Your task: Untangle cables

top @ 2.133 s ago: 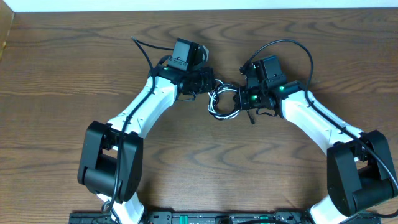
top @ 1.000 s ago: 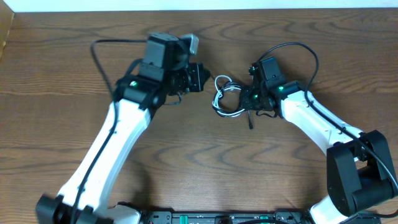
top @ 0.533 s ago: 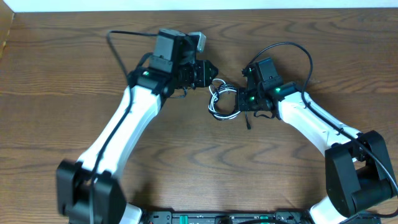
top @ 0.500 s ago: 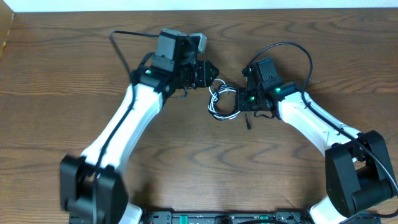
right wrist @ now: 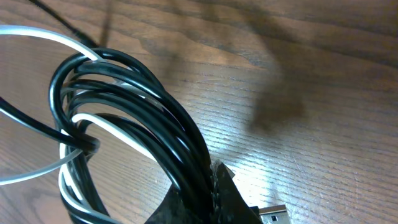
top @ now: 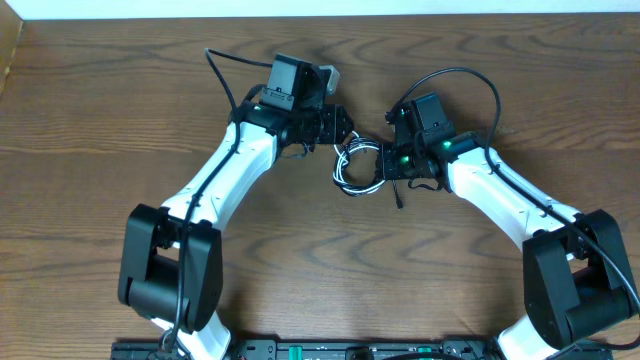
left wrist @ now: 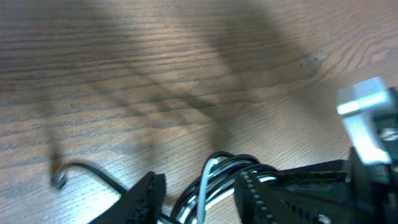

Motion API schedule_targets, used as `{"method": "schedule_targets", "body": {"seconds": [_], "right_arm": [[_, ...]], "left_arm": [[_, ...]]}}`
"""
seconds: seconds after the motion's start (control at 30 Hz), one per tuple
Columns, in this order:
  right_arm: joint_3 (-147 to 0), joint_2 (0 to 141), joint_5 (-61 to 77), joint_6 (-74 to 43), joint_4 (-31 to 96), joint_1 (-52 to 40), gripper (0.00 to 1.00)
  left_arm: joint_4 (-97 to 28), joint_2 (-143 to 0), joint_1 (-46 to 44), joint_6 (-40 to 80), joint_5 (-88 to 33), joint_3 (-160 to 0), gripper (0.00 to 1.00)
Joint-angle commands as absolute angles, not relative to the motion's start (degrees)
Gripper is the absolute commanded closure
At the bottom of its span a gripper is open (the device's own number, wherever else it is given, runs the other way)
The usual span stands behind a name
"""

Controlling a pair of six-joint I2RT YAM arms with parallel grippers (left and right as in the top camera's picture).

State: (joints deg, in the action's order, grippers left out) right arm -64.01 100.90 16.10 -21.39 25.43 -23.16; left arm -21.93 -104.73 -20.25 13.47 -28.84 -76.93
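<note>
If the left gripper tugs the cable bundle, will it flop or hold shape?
Probably flops: the cables are thin cords in loose loops. Likely light, so they could slide on the smooth table unless the right gripper, shut on the black loops, anchors them.

Left wrist view blurred; cables (left wrist: 207,177) cut off at bottom edge. Right wrist view: loops run off left and bottom edges; plug end (right wrist: 272,215) partly cropped. Overhead: crossings too small to trace.

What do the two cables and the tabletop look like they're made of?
Black cable: smooth, slightly glossy sheath, likely rubber or PVC; highlights run along it. White cable: same look, probably plastic-sheathed. Tabletop: brown wood grain, semi-matte; real wood or laminate, cannot tell.
</note>
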Motion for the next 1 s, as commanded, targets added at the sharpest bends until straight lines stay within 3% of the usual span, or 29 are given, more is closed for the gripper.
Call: {"method": "schedule_targets", "body": {"seconds": [0.0, 0.2, 0.3, 0.33, 0.6, 0.97], "right_arm": [[-63.96, 101.38, 17.06, -20.49, 25.02, -23.31, 0.99], [-63.96, 101.38, 17.06, -20.49, 24.73, -23.31, 0.99], [-63.96, 101.38, 17.04, -20.49, 24.86, -23.29, 0.99], [-63.96, 101.38, 17.02, -20.49, 24.86, -23.31, 0.99], [-63.94, 101.38, 14.48, -20.75, 25.54, -23.31, 0.98], [-63.42, 101.41, 13.45, -21.43, 26.0, -23.29, 0.96]], "left_arm": [[-21.85, -105.65, -20.56, 12.47, -29.58, -77.47, 0.62], [-23.66, -107.61, -22.48, 9.87, -29.3, -77.45, 0.7], [-23.68, -108.31, -22.41, 9.89, -28.75, -77.45, 0.81], [-23.68, -108.36, -22.33, 9.91, -27.9, -77.45, 0.92], [-22.55, -106.02, -20.49, 13.5, -25.89, -78.17, 0.92], [-19.97, -91.83, -19.51, 20.88, -22.92, -78.24, 0.93]]}}
